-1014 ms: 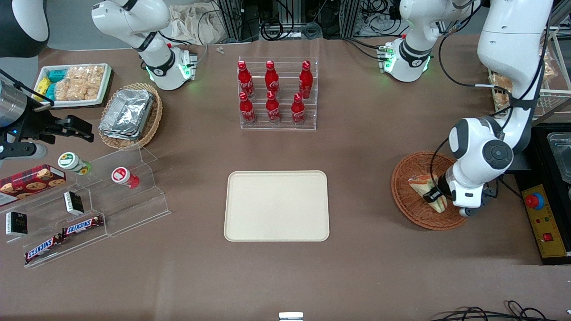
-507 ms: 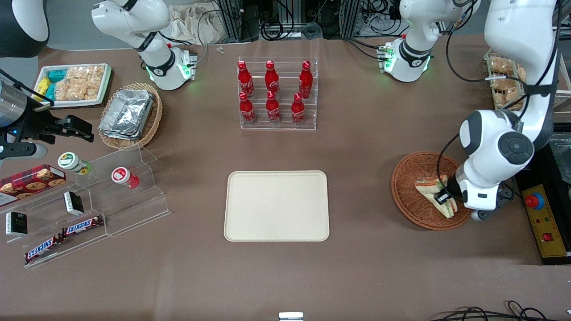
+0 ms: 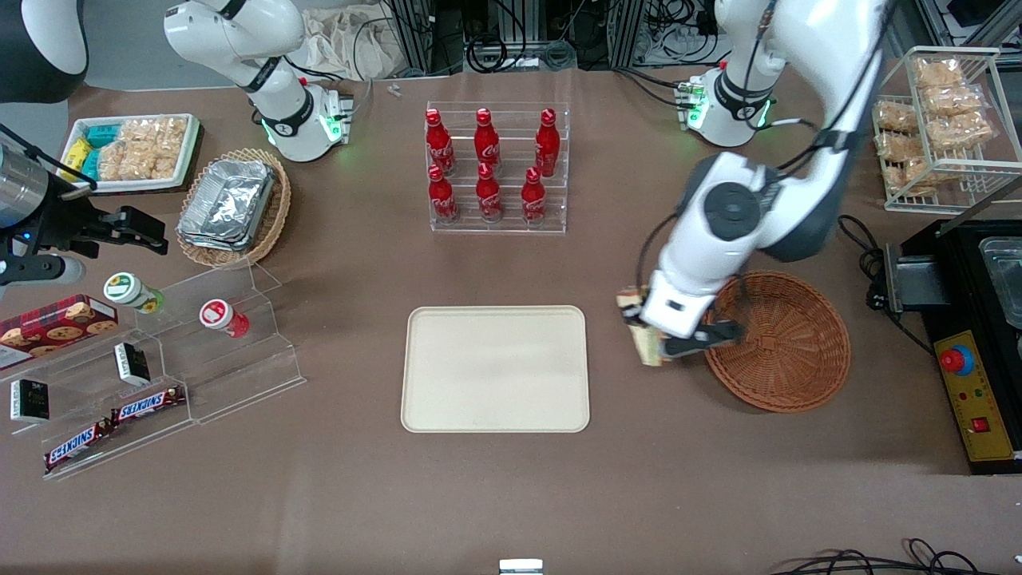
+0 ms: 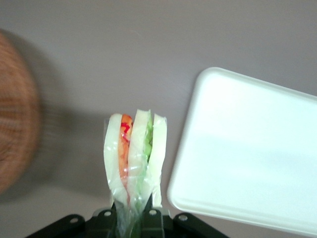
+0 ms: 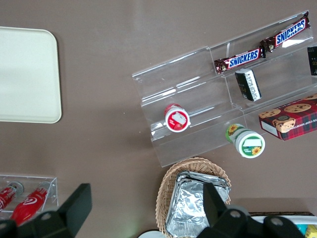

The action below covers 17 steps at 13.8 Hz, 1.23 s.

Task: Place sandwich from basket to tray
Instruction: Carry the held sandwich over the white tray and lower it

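The claw (image 3: 648, 339) grips the sandwich (image 3: 643, 335) above bare table (image 3: 639, 447), between the basket (image 3: 786, 343) and the tray (image 3: 495, 369). Neither touches it. A rack of red bottles (image 3: 495, 168) stands well apart, farther from the front camera.

I can read "SNICKERS" in white-and-blue letters on two brown bars (image 3: 148, 404) (image 3: 73, 445) lying on the lowest step of the clear stepped stand (image 3: 239, 363) near the worktop's edge at the parked arm's end. The six red bottles (image 3: 486, 164) in the clear rack carry white script, likely Coca-Cola, too small to make out. My tool (image 3: 648, 339) holds a sandwich (image 4: 134, 153) whose wrap shows no legible print.
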Available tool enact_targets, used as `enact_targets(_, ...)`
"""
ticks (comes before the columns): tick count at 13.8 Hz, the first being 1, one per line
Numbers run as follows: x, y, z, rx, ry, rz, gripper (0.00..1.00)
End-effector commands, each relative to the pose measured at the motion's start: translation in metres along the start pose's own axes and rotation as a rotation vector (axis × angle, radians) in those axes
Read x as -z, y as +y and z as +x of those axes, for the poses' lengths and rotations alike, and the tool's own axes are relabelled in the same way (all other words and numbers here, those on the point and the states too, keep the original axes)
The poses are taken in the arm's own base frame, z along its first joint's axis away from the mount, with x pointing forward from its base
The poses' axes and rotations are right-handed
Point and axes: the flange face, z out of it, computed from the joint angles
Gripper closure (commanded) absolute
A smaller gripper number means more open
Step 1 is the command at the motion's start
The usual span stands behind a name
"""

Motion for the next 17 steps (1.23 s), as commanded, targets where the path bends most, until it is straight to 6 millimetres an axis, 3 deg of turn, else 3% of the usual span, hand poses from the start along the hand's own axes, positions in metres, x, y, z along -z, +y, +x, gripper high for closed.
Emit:
enact_targets(1, -0.065, 0.048, 0.004, -0.079, 0.032, -0.019, 1.0)
enact_targets(3, -0.096, 0.064, -0.005, -0.122, 0.041, -0.029, 1.0)
enact_targets(5, -0.106, 0.068, -0.002, -0.168, 0.084, -0.056, 1.0)
enact_targets(6, -0.117, 0.068, -0.003, -0.186, 0.097, -0.059, 0.83)
enact_targets(7, -0.126, 0.07, -0.002, -0.183, 0.107, -0.068, 0.27)
enact_targets(8, -0.128, 0.075, 0.001, -0.191, 0.123, -0.077, 0.0)
enact_targets(10, -0.119, 0.077, 0.004, -0.194, 0.138, -0.083, 0.0)
enact_targets(11, -0.099, 0.078, 0.006, -0.181, 0.152, -0.084, 0.0)
enact_targets(15, 0.024, 0.05, 0.025, -0.111, 0.101, 0.091, 0.0)
enact_targets(17, 0.087, 0.041, 0.021, -0.096, 0.078, 0.097, 0.0)
